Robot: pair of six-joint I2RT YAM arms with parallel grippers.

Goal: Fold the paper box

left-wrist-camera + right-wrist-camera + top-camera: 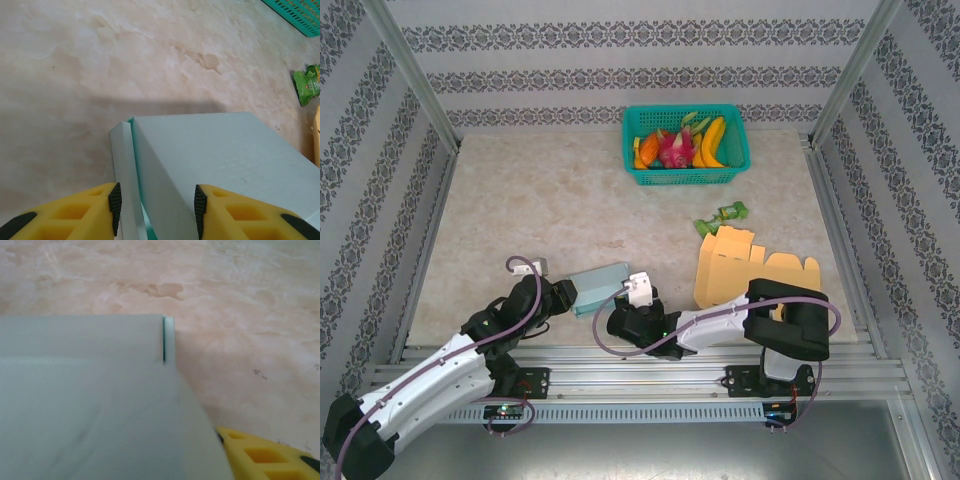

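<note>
Patterned wallpaper closes in a pale marbled desk. Near its front edge, left of centre, the left tool sits at the left end of the box, a flat pale green one lying on the desk. From the left wrist, its yellow fingers stand partway apart with the box's near corner between them (black pads above the cardboard, a narrow side flap by the left pad, the broad top face running off to the right), so it is not gripping the box. The right tool is at the box's right end. From the right wrist, the box lies just left of one yellow finger, and that tool stands about half open. Further right a yellow cardboard box stands partly folded, with a green packet just behind it and a green basket of fruit at the back.
</note>
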